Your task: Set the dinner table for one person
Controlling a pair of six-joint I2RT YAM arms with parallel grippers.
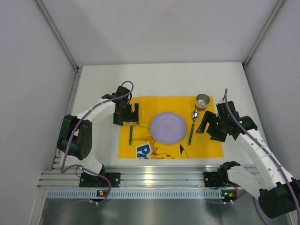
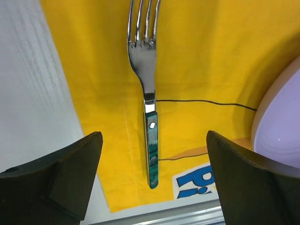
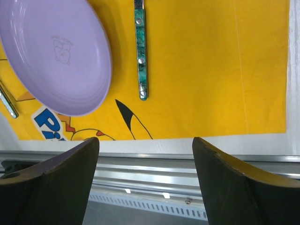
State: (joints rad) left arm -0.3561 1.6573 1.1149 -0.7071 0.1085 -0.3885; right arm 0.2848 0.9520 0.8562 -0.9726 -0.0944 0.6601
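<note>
Nearest, in front of the plate [image 1: 168,127]: a metal rail [image 1: 159,176] along the front edge of the table [image 1: 164,77], carrying both arm bases. Just behind it, the near hem of a yellow cloth [image 1: 145,104], printed with blue letters cut off at the edge. Only a "P" and perhaps an "i" readable, beside a black cartoon outline.

Left of the plate, a fork [image 2: 149,93] flat on the cloth, green handle toward the rail, tines away: the usual side for it. Above the fork, left fingers [image 2: 61,178] spread wide, gripping nothing, not touching the handle between them.

Right of the plate, a spoon [image 1: 192,126] parallel to the fork, bowl at the far end. Further right, right fingers [image 3: 51,183] likewise apart and empty, hanging over the cloth's right side.

On the plate itself, a small faint stamped figure, no legible words. Beyond the plate to the right, a metal cup [image 1: 203,100] at the cloth's far edge, the customary spot for a drink. Around and past the cloth, the white table, reaching to the far wall.

Probably a finished setting, judging from this layout.
</note>
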